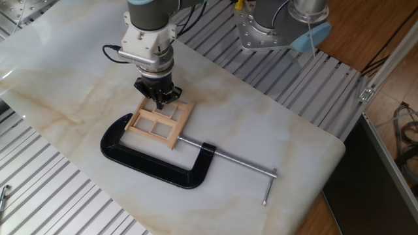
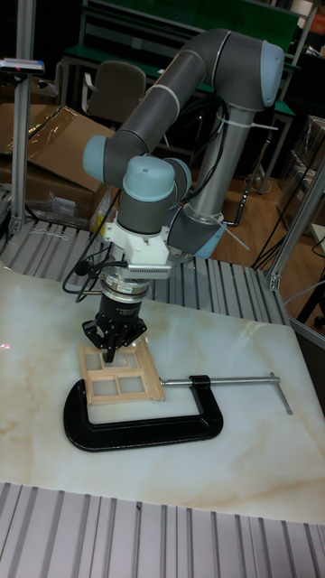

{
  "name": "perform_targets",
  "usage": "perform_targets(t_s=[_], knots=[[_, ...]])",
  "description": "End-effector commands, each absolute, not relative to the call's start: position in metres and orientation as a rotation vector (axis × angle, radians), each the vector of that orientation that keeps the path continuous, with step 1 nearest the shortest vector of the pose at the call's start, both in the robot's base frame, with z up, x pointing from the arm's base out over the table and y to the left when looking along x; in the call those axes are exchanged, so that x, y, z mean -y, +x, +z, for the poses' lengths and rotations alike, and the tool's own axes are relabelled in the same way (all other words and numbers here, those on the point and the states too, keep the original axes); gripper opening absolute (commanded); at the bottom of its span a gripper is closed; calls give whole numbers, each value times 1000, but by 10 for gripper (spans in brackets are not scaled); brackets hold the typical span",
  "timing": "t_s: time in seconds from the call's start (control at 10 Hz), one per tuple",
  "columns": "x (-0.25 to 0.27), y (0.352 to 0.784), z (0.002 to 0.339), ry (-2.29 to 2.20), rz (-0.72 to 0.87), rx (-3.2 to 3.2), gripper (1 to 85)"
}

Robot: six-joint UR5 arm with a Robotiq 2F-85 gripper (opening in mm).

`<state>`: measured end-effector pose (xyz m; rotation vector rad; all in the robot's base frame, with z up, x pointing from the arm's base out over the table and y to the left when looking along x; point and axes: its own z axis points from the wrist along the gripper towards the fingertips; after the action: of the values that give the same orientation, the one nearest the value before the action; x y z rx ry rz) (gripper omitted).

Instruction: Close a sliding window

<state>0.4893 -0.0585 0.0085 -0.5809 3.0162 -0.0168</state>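
The sliding window (image 1: 159,122) is a small light-wood frame with four panes, lying flat on the marble slab (image 1: 78,78). It sits held in the mouth of a black C-clamp (image 1: 150,164). My gripper (image 1: 159,100) points straight down at the window's far half, its dark fingers drawn together with nothing visible between them. The tall fixed view shows the gripper (image 2: 108,352) reaching down inside a far pane of the window (image 2: 119,374). The contact point itself is hidden by the fingers.
The clamp's long steel screw (image 1: 236,162) with its cross handle (image 1: 269,189) runs out to the right. A grey robot base (image 1: 274,26) stands at the back. Ribbed metal decking (image 1: 59,196) surrounds the slab, whose right edge (image 1: 336,150) drops off.
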Motion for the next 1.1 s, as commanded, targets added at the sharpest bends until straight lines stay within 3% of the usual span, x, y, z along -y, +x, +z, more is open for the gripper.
perform_targets(t_s=[0.0,1.0], knots=[[63,492,9,-598,14,-3003,7],[78,495,10,-646,-7,-2987,7]])
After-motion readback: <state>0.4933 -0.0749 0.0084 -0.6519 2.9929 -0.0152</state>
